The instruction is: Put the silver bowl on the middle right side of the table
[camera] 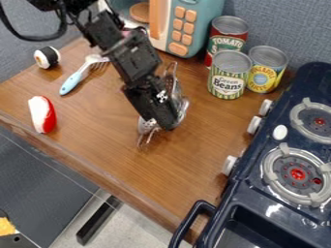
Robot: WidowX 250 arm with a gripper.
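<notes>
Here's the black pincer [165, 127], hanging at the centre of the frame, right in front of the silver bowl [182, 104]! The bowl peeps out on both sides of it, all perforated metal and thin wire, and it looks tipped rather than level. Is it pinched or merely touched? From where I stand I cannot tell, nor can I tell whether the pincer is spread or pressed together. And that's the danger: if the hold is only on thin wire, the bowl could swing, twist or slip out on the way, and if it comes down on its side it may roll or settle crooked. Wire could snag on the pincer at release, too, dragging the bowl off its spot. Now the room to work in: brown wood of the surface [200, 145] runs from the bowl rightward to the stove [259, 198], and that strip looks like the target to me. It narrows, mind you, between the green beans can [227, 75] and the stove's white knobs [255, 125]. Swing too high in the frame and the cans get knocked; push too far right and the metal catches a knob. Toward the bottom, the front edge [119, 191] cuts in on a slant near the black handle [184, 227], so drifting low risks a tumble. Short, measured travel rightward seems wisest!
</notes>
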